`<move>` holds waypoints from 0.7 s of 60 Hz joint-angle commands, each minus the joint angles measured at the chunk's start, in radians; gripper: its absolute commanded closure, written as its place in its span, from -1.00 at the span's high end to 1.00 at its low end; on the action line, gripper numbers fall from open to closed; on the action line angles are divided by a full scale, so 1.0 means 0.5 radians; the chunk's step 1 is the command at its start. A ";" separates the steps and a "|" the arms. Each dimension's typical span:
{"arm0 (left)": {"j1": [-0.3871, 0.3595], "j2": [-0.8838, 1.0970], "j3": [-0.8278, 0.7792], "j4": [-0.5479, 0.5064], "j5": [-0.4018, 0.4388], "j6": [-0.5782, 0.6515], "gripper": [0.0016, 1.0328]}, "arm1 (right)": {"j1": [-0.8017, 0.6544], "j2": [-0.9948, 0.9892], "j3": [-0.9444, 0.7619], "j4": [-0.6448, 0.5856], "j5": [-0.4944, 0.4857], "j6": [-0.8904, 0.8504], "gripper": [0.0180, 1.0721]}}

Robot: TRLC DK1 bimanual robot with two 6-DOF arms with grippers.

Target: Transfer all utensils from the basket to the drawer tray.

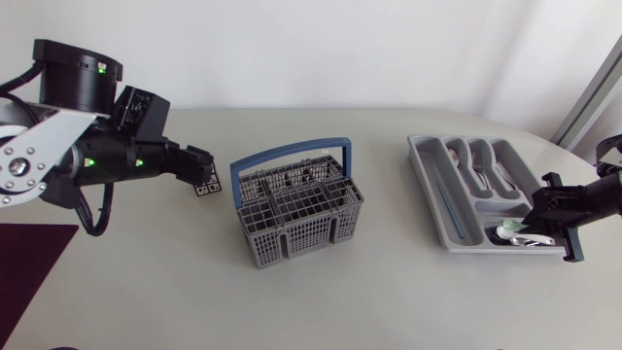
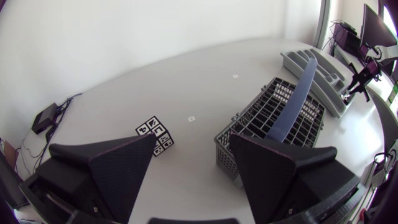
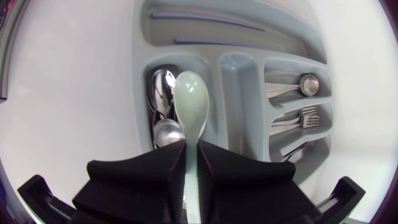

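**A:** Entry one: our right gripper [image 1: 533,227]?
**B:** It is over the near end of the drawer tray [image 1: 428,190], close to the tray's right rim. The jaws are pinching the handle of a pale green spoon [image 3: 189,102]. Its bowl points forward above the compartment where metal spoons [image 3: 163,93] lie. Forks [image 3: 305,117] lie beyond the next slot.

**A:** Entry two: our left gripper [image 2: 193,165]?
**B:** It is just left of the basket [image 1: 296,209], with a gap between them. The jaws are spread wide with nothing between. A marker card [image 2: 155,134] sits on the table ahead of one finger.

**A:** Basket contents?
**B:** The blue handle [image 1: 292,154] is raised. Through the grid we cannot tell what lies inside.

**A:** Room for moving?
**B:** We have bare tabletop [image 1: 389,282] between basket and tray, and more along the near edge. The tray lies toward the table's right side. A dark red mat [image 1: 29,262] covers the near left corner.
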 commanded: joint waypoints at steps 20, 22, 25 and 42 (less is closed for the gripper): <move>0.045 -0.143 -0.232 0.006 -0.026 0.113 0.61 | -0.019 -0.007 -0.098 0.174 0.052 0.048 0.18; 0.045 -0.149 -0.244 0.006 -0.032 0.116 0.61 | -0.019 -0.053 -0.101 0.168 0.049 0.076 0.20; 0.045 -0.149 -0.265 0.006 -0.038 0.125 0.61 | -0.012 -0.133 -0.120 0.134 0.042 0.115 0.22; 0.060 -0.146 -0.403 0.012 -0.038 0.159 0.59 | 0.429 -0.725 -0.448 0.208 -0.129 0.723 0.23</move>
